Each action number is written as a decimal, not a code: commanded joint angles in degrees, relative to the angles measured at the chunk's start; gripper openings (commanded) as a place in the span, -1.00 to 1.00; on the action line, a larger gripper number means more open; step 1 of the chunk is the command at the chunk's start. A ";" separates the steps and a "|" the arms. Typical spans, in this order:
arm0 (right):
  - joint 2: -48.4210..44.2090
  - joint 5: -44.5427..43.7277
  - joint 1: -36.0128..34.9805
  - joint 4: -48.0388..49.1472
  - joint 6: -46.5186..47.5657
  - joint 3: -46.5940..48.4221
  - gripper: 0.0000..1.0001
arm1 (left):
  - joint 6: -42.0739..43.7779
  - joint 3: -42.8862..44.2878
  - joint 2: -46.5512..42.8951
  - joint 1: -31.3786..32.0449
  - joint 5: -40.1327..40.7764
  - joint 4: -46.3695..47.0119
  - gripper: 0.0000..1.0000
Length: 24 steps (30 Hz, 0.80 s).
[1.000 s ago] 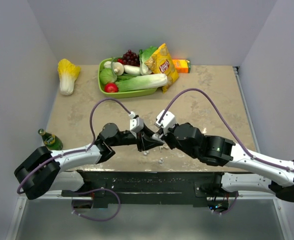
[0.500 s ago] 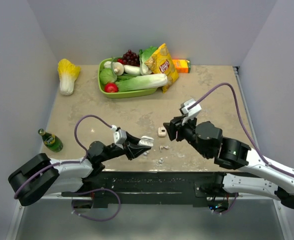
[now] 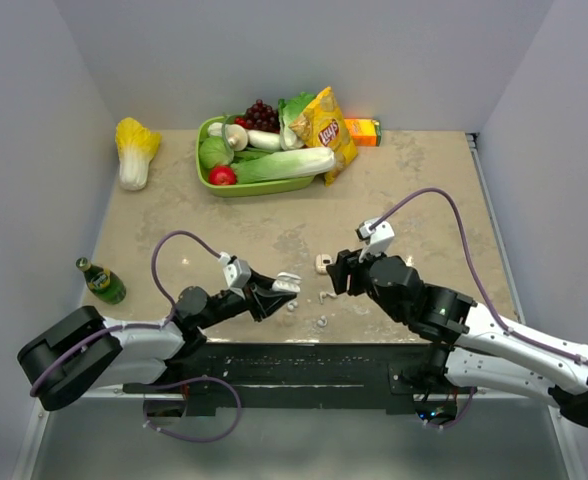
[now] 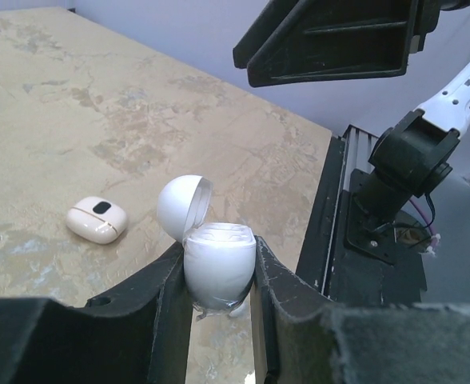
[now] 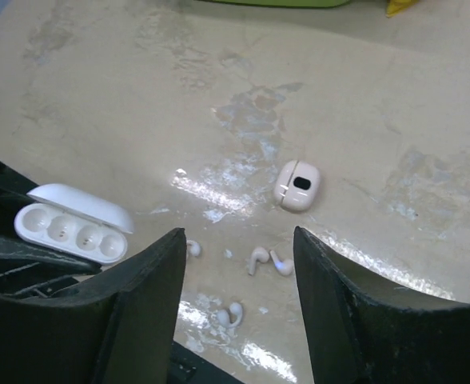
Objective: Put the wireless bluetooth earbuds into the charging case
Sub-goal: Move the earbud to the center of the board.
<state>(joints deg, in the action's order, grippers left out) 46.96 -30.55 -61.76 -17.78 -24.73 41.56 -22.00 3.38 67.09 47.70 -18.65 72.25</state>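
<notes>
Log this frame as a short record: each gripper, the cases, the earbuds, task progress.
left gripper: shut on open case, lid up, sockets empty
right gripper: open, empty, pointed at the earbuds
earbuds: several loose on the table, none in a case
closed case: on the table beyond the earbuds, apart from both grippers
progress: no earbud inserted yet

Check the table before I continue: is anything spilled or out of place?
Yes: the earbuds lie scattered loose on the table near its front edge, none in the open charging case gripped in the left end effector. A small closed cream pod also lies alone beyond them.
</notes>
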 commanded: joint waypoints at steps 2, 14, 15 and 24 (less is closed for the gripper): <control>-3.18 7.85 0.15 8.98 -1.46 1.50 0.29 | 0.38 3.30 -0.47 0.28 -2.00 36.47 -1.00; -8.80 10.95 0.23 13.38 0.30 2.13 0.31 | -1.82 13.40 -0.55 0.02 -7.45 36.39 -1.00; -9.95 8.77 0.23 13.30 0.47 1.95 0.31 | -1.82 14.19 -0.64 0.02 -7.97 36.38 -0.96; -9.97 -6.89 0.23 6.79 -5.23 -3.23 0.27 | -2.17 18.68 -5.12 0.02 -10.34 36.39 -1.00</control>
<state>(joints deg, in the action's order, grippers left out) 33.87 -29.82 -61.58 -8.10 -26.17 42.28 -23.51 19.73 64.69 47.68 -26.85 72.79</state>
